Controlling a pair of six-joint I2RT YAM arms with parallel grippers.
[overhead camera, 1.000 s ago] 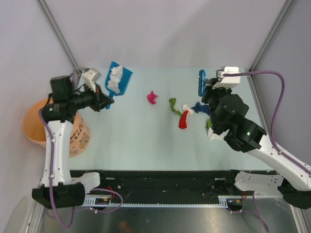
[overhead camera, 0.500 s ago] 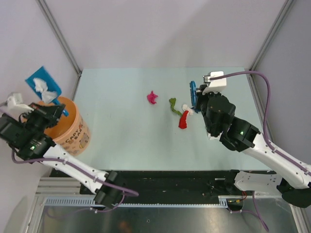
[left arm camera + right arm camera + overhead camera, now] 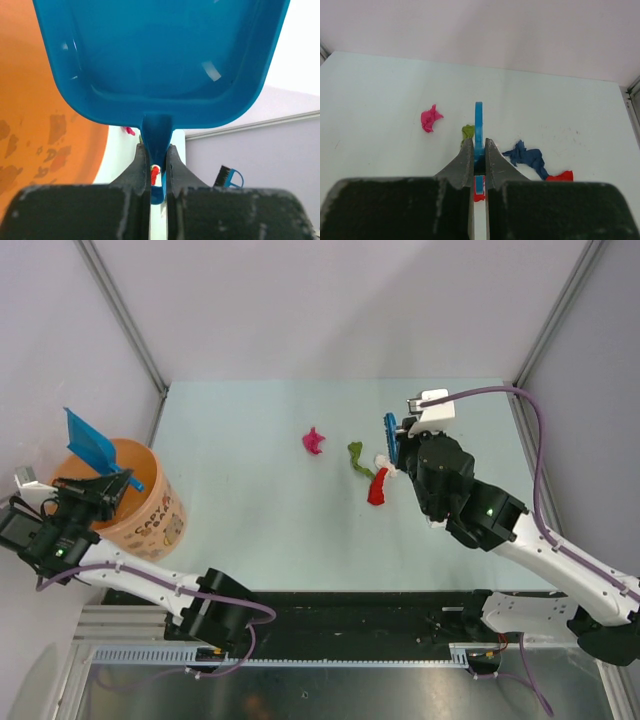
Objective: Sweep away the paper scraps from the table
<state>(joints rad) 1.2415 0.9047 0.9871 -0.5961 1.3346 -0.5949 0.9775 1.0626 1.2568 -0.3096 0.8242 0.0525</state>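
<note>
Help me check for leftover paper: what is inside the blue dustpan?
The dustpan, held by the left gripper at the orange bucket, shows only bare blue plastic, no paper. Its front edge is cut off by the left wrist view.

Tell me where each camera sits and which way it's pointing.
Top external: above and behind, looking down on the table; left arm and right arm show.
Left wrist: on the left arm, facing the dustpan by the orange bucket; left claw shows.
Right wrist: looks across the table; right claw gripping brush.
Shared: pink scrap, in top and right wrist.
</note>
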